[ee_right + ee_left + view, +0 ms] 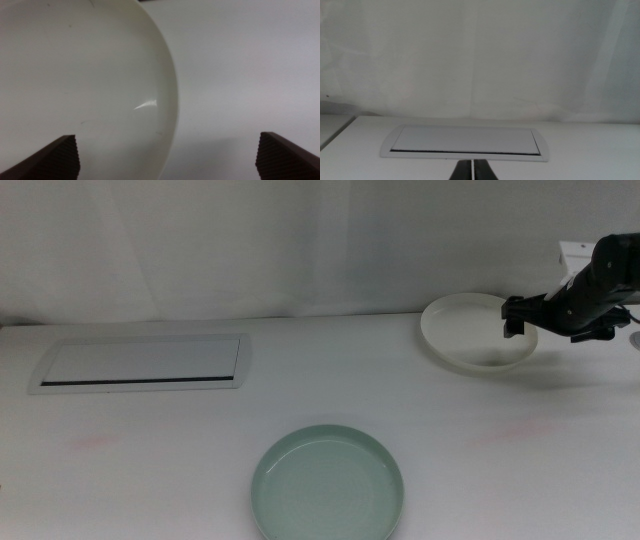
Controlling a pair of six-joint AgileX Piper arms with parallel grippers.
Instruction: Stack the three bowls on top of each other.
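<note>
In the middle view, the right gripper (pixel 516 320) hangs over the near-right rim of the cream bowl (pixel 470 330), which sits at the far right of the counter (pixel 180 470). The mint bowl (pixel 328 483) lies at the front centre, well apart from it. A flat white panel (pixel 140 363) with a dark slot lies at the left. Counted here: two bowls, one panel, one arm. The grey bowl is not in sight, and neither is the left arm.

The left wrist view shows the left gripper (pixel 471 170) with its jaws pressed together, only a thin pale line between them. It waits well above the counter, facing the panel (pixel 465 140). No bowl shows here.

In the right wrist view the jaws are spread wide, one at each bottom corner. The cream bowl's (pixel 80 75) rim curves down between them, with one jaw over the bowl's inside and the other over bare counter (pixel 240 65).

The step in hand looks like taking the cream bowl by its rim. To do it well, the gripper should come straight down so the rim stays midway between the jaws, then close firmly on the wall. A shallow, smooth rim is likely to slip or tip the bowl if pinched too near the edge, so a deeper bite would be safer before lifting.
</note>
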